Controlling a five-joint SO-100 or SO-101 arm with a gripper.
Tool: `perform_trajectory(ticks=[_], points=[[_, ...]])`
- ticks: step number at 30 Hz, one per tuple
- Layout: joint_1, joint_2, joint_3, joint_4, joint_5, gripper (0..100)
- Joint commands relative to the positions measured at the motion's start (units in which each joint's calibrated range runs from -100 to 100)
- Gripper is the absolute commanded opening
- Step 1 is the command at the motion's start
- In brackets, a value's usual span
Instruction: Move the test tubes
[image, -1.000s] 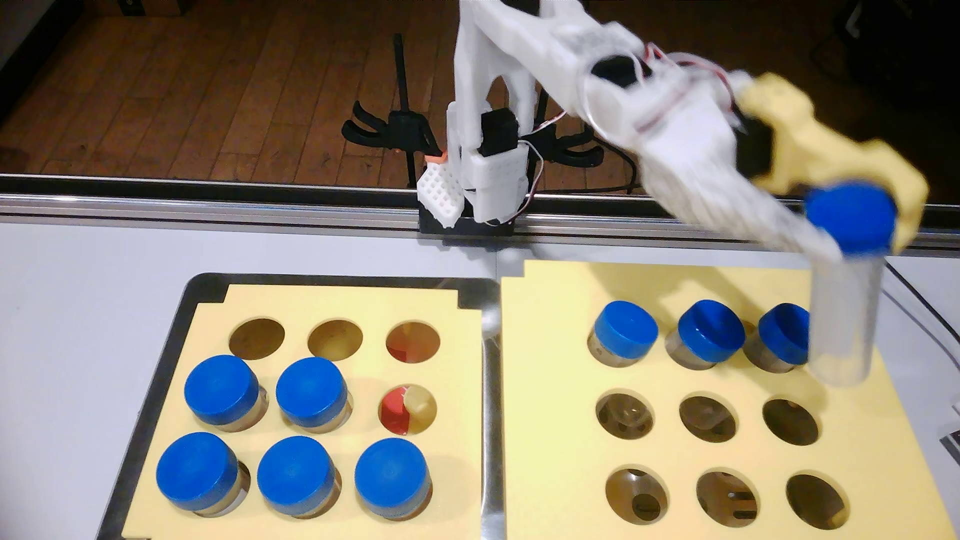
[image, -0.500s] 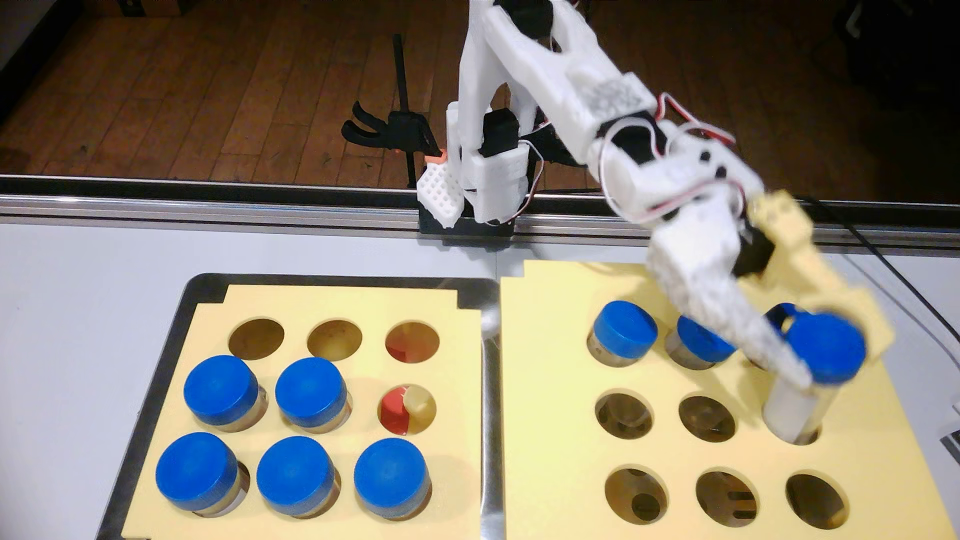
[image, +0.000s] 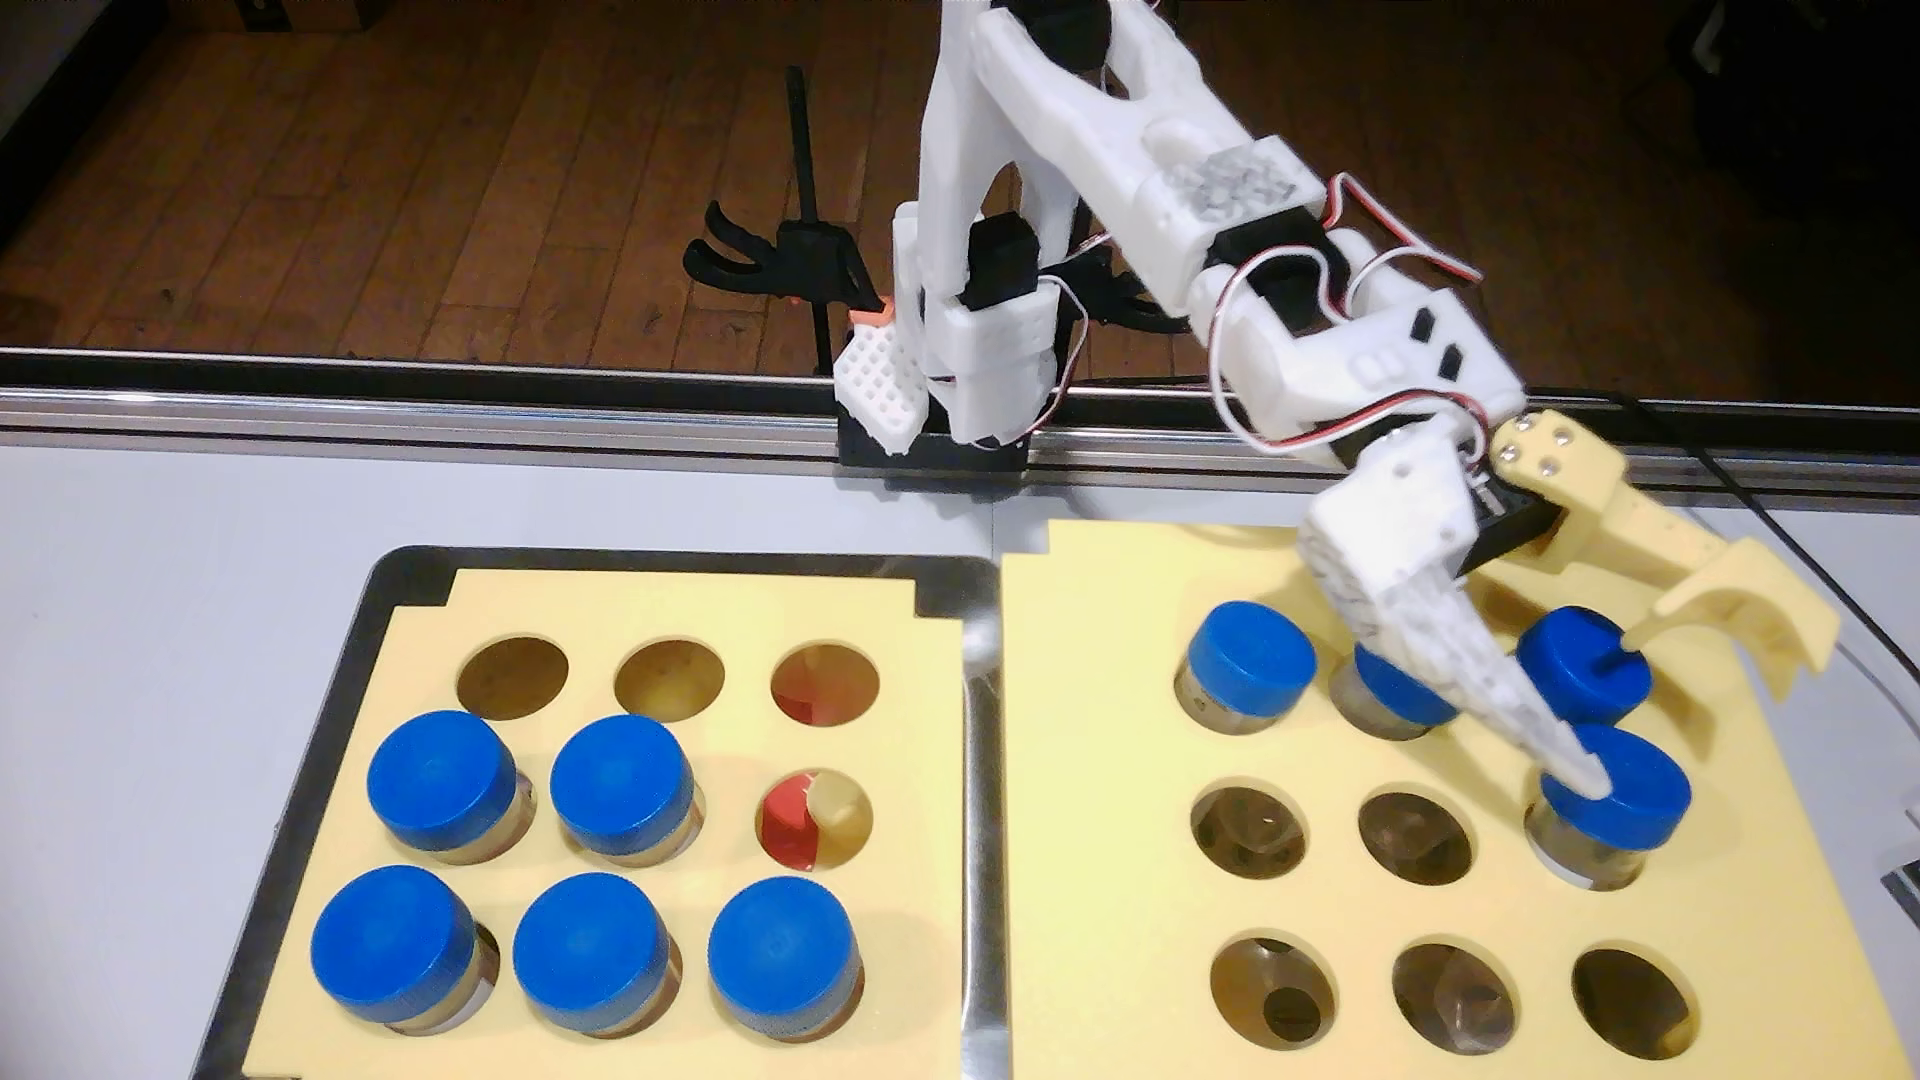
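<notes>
Several test tubes with blue caps stand in the left yellow foam rack (image: 675, 613), filling its front row (image: 590, 940) and two holes of the middle row (image: 442, 774). The right rack (image: 1122, 727) holds three tubes in its back row (image: 1250, 654), the middle one partly hidden by the arm. One more test tube (image: 1621, 800) sits in the right hole of that rack's middle row. My gripper (image: 1688, 727) is open over it. The white fingertip (image: 1574, 768) rests on this cap's left edge, while the yellow finger (image: 1766, 623) is swung out to the right, clear of the cap.
The left rack lies in a metal tray (image: 312, 727). A red and cream object (image: 805, 820) shows through its empty middle-right hole. The arm's base (image: 966, 374) is clamped at the table's far rail. A black cable (image: 1829, 592) runs along the right edge.
The gripper came down from high at the right with a tube, set it into the middle-right hole of the right rack, then opened and let it go.
</notes>
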Motion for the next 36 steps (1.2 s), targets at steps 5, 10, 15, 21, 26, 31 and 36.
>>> perform_trajectory(ticks=[5,10,15,21,26,31,36], points=[[19.26,-10.76,-10.87,0.66,0.03,29],[32.82,-28.39,2.11,1.34,2.85,30],[39.12,-41.07,27.53,1.34,2.43,30],[43.79,-44.54,41.24,0.95,2.80,30],[44.08,-35.68,36.25,0.37,2.80,29],[43.94,-24.74,27.08,-4.07,5.10,29],[44.01,-19.18,22.81,-5.51,5.26,29]])
